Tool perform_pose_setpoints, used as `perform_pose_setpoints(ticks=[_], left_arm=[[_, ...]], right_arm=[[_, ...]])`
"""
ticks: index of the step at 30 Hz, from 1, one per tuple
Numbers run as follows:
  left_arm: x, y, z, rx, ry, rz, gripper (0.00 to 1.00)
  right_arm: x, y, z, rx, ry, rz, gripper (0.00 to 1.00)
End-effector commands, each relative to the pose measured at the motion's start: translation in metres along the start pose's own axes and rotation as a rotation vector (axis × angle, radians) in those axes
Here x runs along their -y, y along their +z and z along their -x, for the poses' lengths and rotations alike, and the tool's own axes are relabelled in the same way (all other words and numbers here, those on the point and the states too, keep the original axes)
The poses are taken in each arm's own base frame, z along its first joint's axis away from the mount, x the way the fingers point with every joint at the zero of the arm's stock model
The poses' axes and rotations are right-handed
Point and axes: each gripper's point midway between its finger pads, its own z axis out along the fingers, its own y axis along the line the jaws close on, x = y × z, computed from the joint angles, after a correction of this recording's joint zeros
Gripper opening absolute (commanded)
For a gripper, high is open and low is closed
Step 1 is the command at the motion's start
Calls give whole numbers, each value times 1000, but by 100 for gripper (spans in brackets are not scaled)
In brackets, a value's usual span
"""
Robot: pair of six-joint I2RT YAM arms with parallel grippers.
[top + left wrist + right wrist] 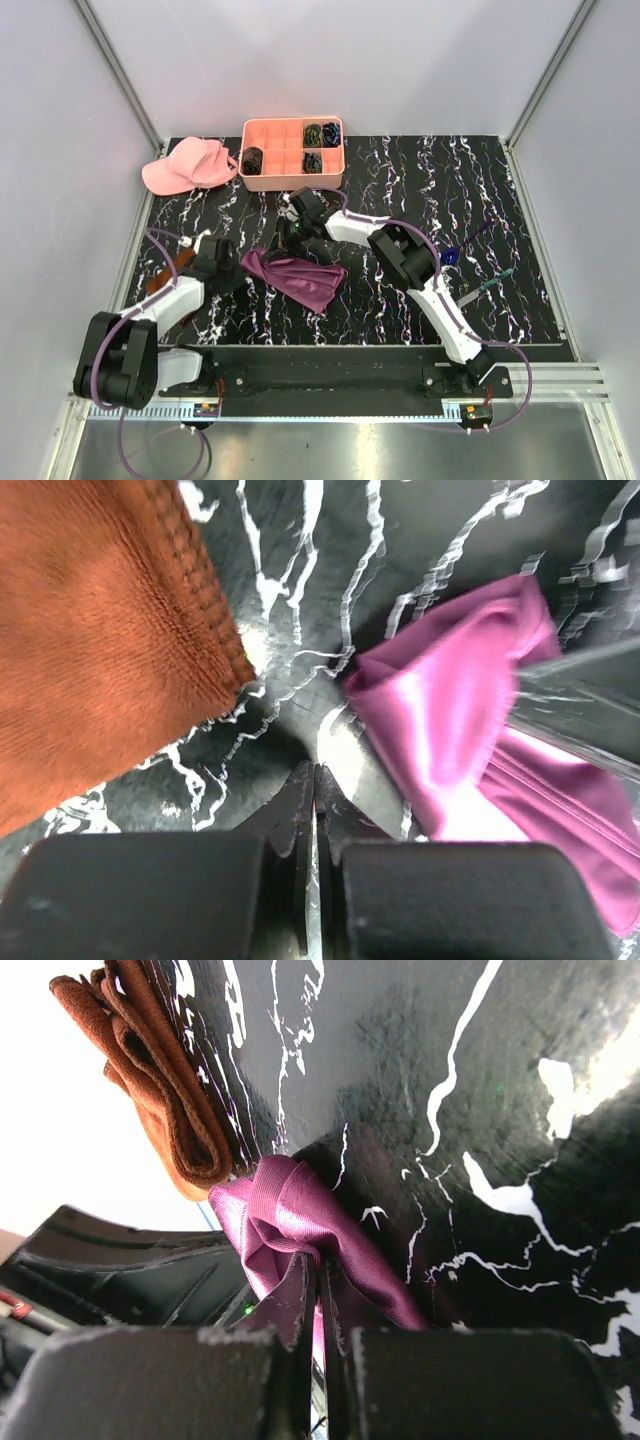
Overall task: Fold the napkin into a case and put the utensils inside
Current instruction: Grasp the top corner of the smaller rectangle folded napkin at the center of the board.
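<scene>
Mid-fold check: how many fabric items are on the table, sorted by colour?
magenta-purple napkin: 1
rust-brown cloth: 1
pink cap: 1
Total: 3

The napkin (285, 1210) is partly hidden behind the right fingers (290, 1305); left of the left fingers (297, 805), the brown cloth (90, 650) is cut off by the edge.

The napkin (440, 710) is smooth, sheeny cloth (the brown cloth (90, 650) looks coarse, matt) on a glossy table (300, 705)
</scene>
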Motion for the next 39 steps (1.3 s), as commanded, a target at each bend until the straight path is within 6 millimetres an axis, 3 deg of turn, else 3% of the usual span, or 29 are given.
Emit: perform_pose_setpoints(ticks=[1, 6, 15, 21, 25, 26, 30, 31, 35, 39], left_arm=[[22, 15, 13, 18, -4, -74, 0], [39, 23, 17, 2, 12, -123, 0], [37, 22, 9, -19, 39, -120, 0], [37, 22, 11, -25, 55, -112, 0], [46, 18, 17, -14, 105, -120, 0], [57, 16, 25, -5, 126, -139, 0], [74, 16, 23, -52, 183, -145, 2], [77, 15, 23, -51, 175, -152, 5], [92, 12, 27, -52, 183, -163, 17], [86, 4, 27, -40, 180, -140, 29]], right_arm=[[0, -2, -6, 23, -13, -47, 5], [-13, 2, -17, 9, -17, -39, 10], [-43, -1, -18, 32, -43, 1, 13], [-55, -10, -14, 61, -72, 7, 16], [-51, -13, -12, 66, -57, 1, 16], [-47, -13, -10, 79, -50, -14, 16], [-16, -25, -2, 156, 18, -77, 7], [-11, -27, 0, 178, 37, -76, 3], [24, -46, 11, 287, 104, -147, 1], [55, -72, 14, 373, 158, -228, 1]])
